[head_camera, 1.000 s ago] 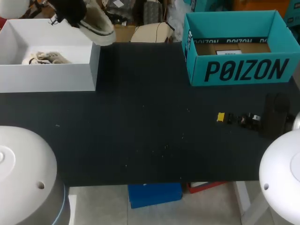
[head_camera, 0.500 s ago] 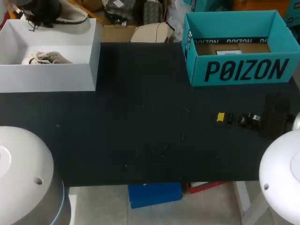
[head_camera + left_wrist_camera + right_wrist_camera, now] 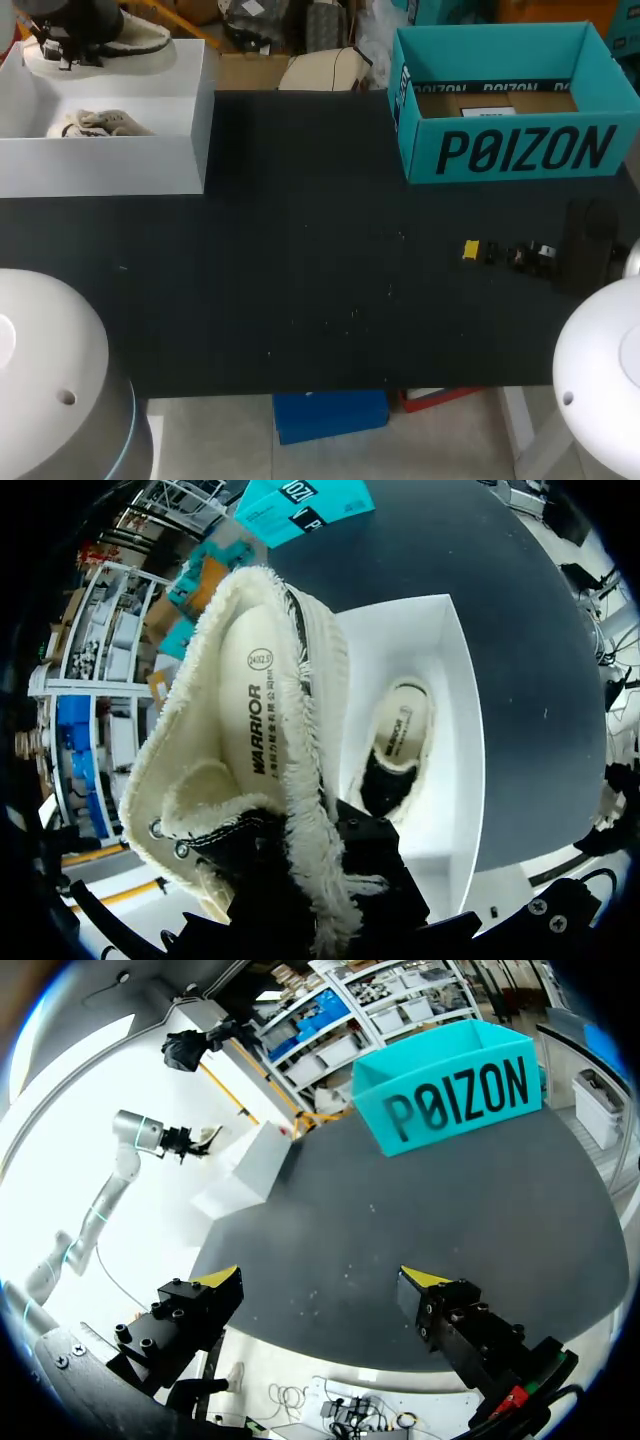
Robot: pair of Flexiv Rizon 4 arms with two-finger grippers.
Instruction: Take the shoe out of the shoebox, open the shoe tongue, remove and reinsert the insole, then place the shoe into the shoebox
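Left gripper (image 3: pixel 62 35) clamps shoe (image 3: pixel 130 38) | over white shoebox (image 3: pixel 110 165) — second shoe (image 3: pixel 97 123) inside

left arm (image 3: pixel 50 340): white domed housing, grey band, thin blue ring, small hole | right arm (image 3: pixel 600 350): white dome, one hole | right gripper (image 3: pixel 322 1277): black finger blocks, yellow tips, round screws, red tab

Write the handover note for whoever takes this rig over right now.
Left end effector: shut on the shoe, held over the white shoebox's far edge.
Right end effector: open, empty, over the table's right side.
Second shoe lies in the shoebox.
Done: shoe is out. Tongue and insole steps: cannot tell.
Left: set the shoe into the shoebox.
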